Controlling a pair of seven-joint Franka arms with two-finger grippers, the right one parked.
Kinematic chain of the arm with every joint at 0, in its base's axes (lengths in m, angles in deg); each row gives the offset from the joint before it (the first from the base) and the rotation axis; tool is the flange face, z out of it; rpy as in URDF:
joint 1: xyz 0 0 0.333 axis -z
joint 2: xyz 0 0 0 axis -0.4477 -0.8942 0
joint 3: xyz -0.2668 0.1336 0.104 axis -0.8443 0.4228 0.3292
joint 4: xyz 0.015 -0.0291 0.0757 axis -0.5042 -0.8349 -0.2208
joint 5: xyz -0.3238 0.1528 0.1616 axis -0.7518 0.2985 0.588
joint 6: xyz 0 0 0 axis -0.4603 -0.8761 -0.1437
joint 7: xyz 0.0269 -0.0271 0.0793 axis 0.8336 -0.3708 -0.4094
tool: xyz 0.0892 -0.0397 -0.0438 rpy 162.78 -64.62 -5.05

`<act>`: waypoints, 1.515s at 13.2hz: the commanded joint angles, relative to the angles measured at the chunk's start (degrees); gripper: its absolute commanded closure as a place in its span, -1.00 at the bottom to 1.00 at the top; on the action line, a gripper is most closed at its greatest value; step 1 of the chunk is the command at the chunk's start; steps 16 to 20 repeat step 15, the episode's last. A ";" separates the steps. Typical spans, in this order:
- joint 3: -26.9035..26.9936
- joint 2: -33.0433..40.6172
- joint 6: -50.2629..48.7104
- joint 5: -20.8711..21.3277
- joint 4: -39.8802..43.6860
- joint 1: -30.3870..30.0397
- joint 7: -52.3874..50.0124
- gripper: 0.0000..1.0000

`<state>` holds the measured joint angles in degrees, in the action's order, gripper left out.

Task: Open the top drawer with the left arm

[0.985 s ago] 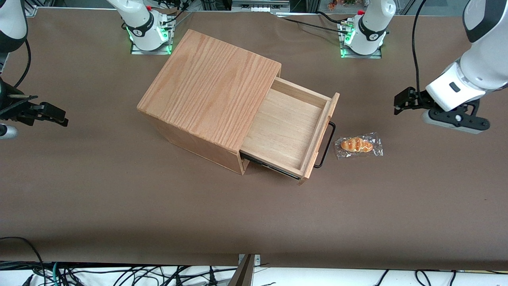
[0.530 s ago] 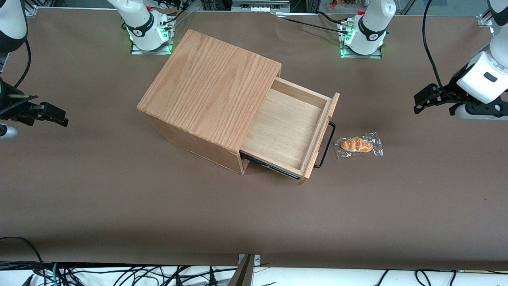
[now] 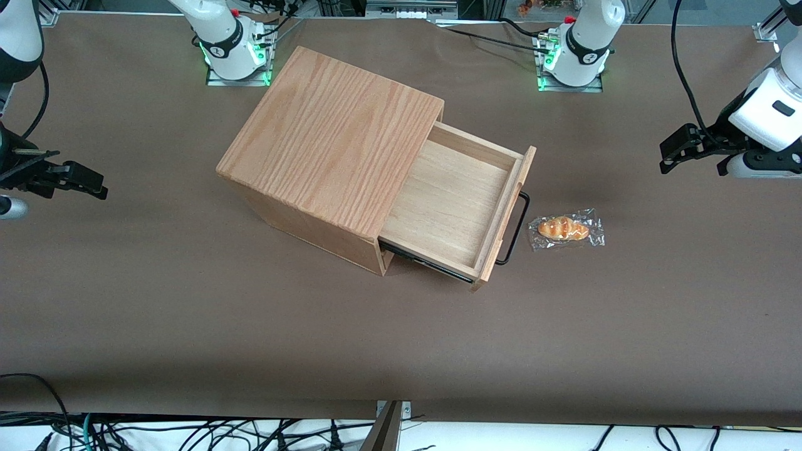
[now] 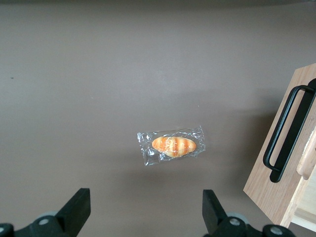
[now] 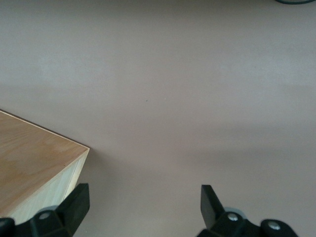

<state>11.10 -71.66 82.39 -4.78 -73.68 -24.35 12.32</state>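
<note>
The top drawer [image 3: 448, 207] is a shallow light-wood tray. It stands pulled well out of the oak-grain cabinet [image 3: 332, 144], and its inside is bare. Its flat front panel [image 3: 506, 216] carries a thin black wire handle [image 3: 515, 228]. The panel [image 4: 276, 173] and the handle [image 4: 286, 133] also show in the left wrist view. The left arm's gripper [image 3: 667, 156] hangs above the table toward the working arm's end, well apart from the handle. Its fingers [image 4: 79, 205] are spread wide with nothing between them, so the gripper [image 4: 145, 202] is open and empty.
A small bread roll in a clear wrapper [image 3: 565, 228] lies on the brown table in front of the drawer, between the handle and the gripper; it also shows in the left wrist view [image 4: 171, 145]. Two robot bases [image 3: 573, 50] stand at the table's edge farthest from the camera.
The left arm's gripper has drawn away from the drawer toward the working arm's end of the table and a little farther from the camera. The drawer and the roll have not moved.
</note>
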 commanded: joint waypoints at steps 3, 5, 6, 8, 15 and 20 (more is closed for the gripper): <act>-0.13 1.85 -0.10 1.64 -1.69 0.12 -0.80 -1.00; -0.13 1.85 -0.28 1.64 -1.69 0.12 -0.36 -1.00; -0.13 1.85 -0.37 1.64 -1.69 0.03 -0.27 -1.00; -0.13 1.85 -0.89 1.64 -1.69 0.03 0.34 -1.00; -0.13 1.76 -3.79 1.02 -1.25 0.03 0.35 -1.00; -0.13 1.76 -3.79 1.02 -1.25 0.03 0.35 -1.00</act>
